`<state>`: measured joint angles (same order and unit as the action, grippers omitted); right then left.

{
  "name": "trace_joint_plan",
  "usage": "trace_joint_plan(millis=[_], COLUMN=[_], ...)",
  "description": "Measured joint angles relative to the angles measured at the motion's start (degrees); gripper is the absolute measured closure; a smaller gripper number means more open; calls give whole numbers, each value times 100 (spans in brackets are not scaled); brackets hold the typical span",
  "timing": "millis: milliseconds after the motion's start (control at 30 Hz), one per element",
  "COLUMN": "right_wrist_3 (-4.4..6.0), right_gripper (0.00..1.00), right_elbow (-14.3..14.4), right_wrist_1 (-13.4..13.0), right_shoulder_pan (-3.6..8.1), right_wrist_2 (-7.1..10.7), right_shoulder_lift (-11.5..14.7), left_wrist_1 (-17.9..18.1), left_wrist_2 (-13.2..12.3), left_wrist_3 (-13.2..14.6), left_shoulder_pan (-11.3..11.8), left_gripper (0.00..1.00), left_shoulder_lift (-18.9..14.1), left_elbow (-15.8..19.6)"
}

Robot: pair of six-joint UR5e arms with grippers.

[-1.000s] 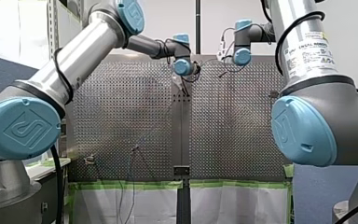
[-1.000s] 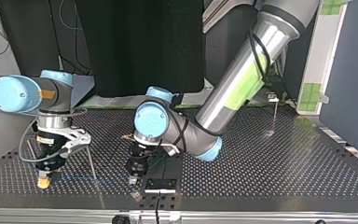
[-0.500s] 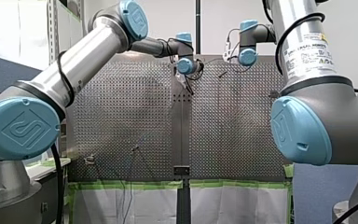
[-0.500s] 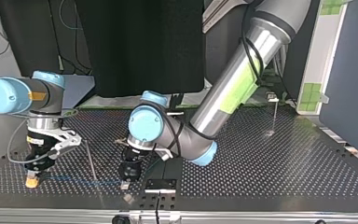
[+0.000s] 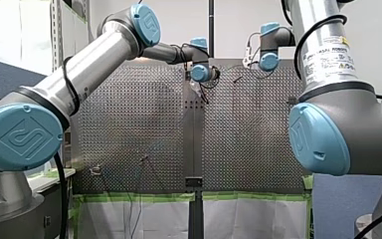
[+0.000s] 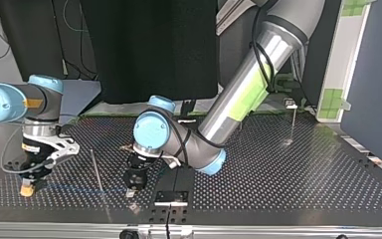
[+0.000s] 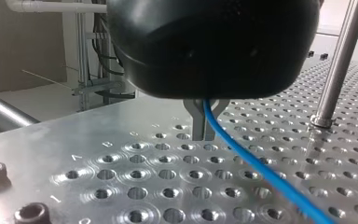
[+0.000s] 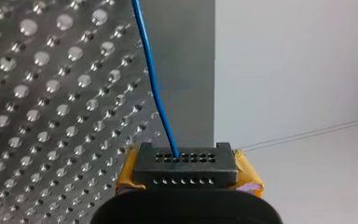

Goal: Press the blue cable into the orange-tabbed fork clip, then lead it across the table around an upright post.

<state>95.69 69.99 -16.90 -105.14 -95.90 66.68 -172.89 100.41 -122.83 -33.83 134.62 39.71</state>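
While the blue cable (image 7: 261, 172) is held taut over the tabletop (image 6: 288, 174), it is gripped at two places. In the left wrist view the left pincer (image 7: 204, 134) is seen with its metal fingers closed together on the cable, and a steel upright post (image 7: 338, 65) is planted just beside it. In the right wrist view the yellow-padded right pincer (image 8: 186, 163) is likewise clamped on the cable, which runs straight ahead from it. In the top view the right pincer is placed toward eight o'clock and the left pincer near six o'clock, with the upright post (image 6: 97, 172) stood between them. The cable is shown there only as a faint blue line, and on which side of the post it passes cannot be told. The orange-tabbed fork clip cannot be made out in any view, so its seating cannot be judged. Leading round the post is judged to be the step in hand: tension should be shared evenly between the pincers — slack would let the line ride up the post — and the cable should be carried low, against the post's foot.
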Motion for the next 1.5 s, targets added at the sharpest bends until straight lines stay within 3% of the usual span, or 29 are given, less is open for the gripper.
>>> trace_joint_plan(millis=[500,800,1267,1500], right_wrist_3=[18,15,-34,-44], right_gripper=[100,100,100,100], right_elbow=[196,368,588,653], right_wrist_1=[-22,-40,-43,-45], right_shoulder_pan=[101,107,10,-44], right_wrist_2=[59,95,142,141], right_shoulder_lift=[-22,-76,-259,-385], left_wrist_1=[273,274,224,62], left_wrist_2=[0,-1,95,226], left_wrist_3=[60,84,140,345], left_shoulder_pan=[17,22,-5,-13], left_gripper=[100,100,100,100], left_shoulder_lift=[38,38,34,33], left_elbow=[517,591,593,594])
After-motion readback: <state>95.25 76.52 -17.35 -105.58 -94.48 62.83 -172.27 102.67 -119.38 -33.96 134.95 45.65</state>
